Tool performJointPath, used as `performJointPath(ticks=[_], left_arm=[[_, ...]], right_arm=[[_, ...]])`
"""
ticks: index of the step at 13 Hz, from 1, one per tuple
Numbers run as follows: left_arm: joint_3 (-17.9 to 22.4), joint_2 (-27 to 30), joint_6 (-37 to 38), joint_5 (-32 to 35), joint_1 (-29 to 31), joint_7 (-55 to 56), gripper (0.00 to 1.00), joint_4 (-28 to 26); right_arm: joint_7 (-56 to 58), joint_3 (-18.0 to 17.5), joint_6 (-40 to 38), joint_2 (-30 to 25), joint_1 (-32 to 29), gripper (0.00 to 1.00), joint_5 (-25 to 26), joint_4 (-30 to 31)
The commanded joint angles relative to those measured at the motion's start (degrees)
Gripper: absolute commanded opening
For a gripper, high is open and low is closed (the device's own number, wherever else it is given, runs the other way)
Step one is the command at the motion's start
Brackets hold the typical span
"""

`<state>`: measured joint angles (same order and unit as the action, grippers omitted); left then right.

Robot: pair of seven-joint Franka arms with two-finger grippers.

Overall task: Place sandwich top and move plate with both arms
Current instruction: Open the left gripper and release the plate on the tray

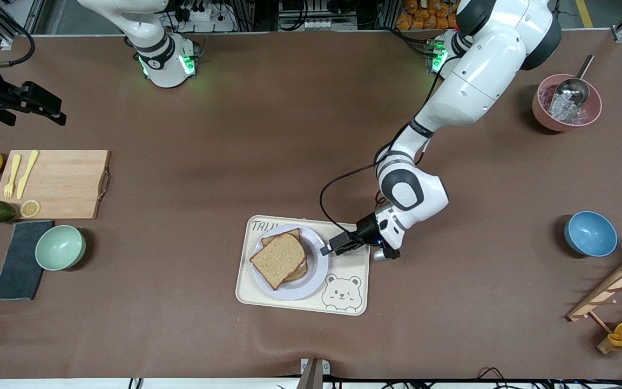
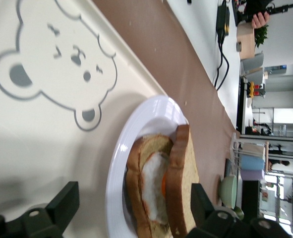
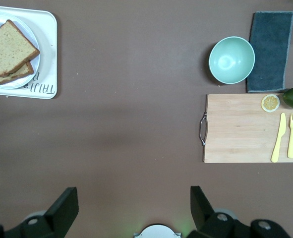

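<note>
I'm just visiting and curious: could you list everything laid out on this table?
Brown bread slice: one, atop the egg sandwich.
Round lavender-white plate: one, on tray.
Cream bear-print tray: one, near the front camera.
Wooden cutting board: one, at the right arm's end.
Yellow fork and knife: one each, on the board.
Mint bowl: one, nearer the camera than the board.
Blue bowl: one, at the left arm's end.
Left gripper: black, fingers open, beside the plate.
Right gripper: black, open, waiting above the table.
</note>
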<state>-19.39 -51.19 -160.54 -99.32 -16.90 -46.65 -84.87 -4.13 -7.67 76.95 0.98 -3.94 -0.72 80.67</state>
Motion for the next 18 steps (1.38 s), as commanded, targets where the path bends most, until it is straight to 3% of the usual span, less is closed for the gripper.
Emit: performJointPath(ticks=[1, 3, 6, 11, 14, 16, 18], left_arm=[[0.67, 3.54, -8.61, -1.23, -1.90, -1.51, 1.00, -1.61], [0.58, 4.51, -13.38, 2.36, -2.35, -1.78, 1.00, -2.40], [1.19, 8.20, -13.66, 5.08, -0.77, -1.87, 1.00, -6.61], [1.72, 13.91, -13.14, 21.34, 4.67, -1.78, 1.00, -15.13], [1.72, 19.79, -11.20, 30.39, 9.24, -1.87, 1.00, -23.38], [2.24, 23.92, -6.04, 34.35, 12.15, -2.04, 1.00, -27.35], [5.39, 27.61, -0.24, 38.75, 13.04, -1.96, 1.00, -30.17]], right_arm=[[0.00, -1.03, 0.30, -0.90, -1.51, 1.00, 0.28, 1.15], [0.09, -1.03, 0.48, -0.90, -1.51, 1.00, 0.28, 1.07], [0.09, -1.03, 0.74, -0.72, -1.51, 1.00, 0.28, 1.15], [0.09, -1.03, 0.74, -0.81, -1.60, 1.00, 0.28, 1.59], [0.09, -0.85, 0.83, -0.81, -1.42, 1.00, 0.28, 1.94], [0.09, -0.68, 0.83, -0.90, -1.25, 1.00, 0.28, 2.03], [0.09, 0.20, 0.83, -0.90, -0.64, 1.00, 0.28, 2.03]])
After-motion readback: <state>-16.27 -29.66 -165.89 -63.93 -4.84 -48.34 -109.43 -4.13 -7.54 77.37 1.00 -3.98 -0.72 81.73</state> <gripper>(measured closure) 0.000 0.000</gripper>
